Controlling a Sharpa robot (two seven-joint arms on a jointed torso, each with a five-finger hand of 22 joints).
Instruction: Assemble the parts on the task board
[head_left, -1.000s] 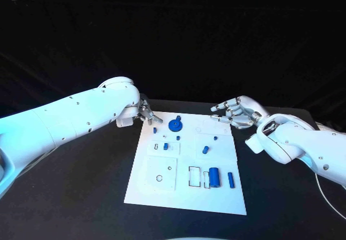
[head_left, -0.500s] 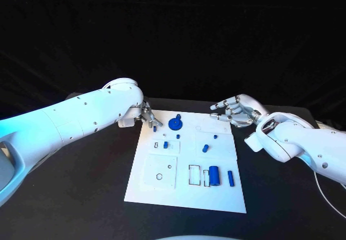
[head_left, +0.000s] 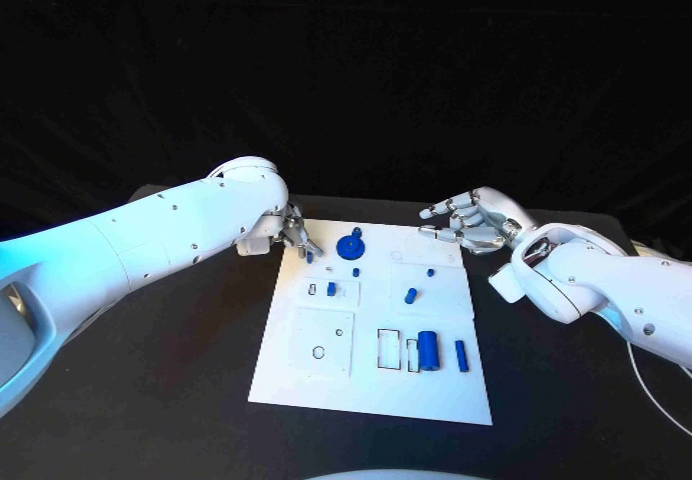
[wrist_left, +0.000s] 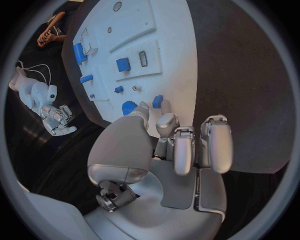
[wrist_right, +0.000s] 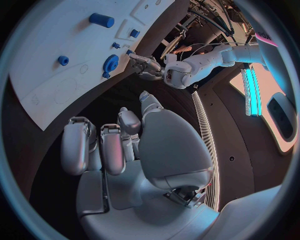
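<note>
you're early on: your left hand (head_left: 289, 233) reaches for a small blue part (head_left: 309, 256) at its fingertips, your right hand (head_left: 473, 222) hovers curled and empty, and most parts lie loose on the task board (head_left: 372, 385).

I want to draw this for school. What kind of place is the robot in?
It looks like a robot test lab, most likely. A white task board with small blue parts lies on a black table, dark curtains hang behind, and two robot hands, left hand and right hand, wait beside the board.
</note>
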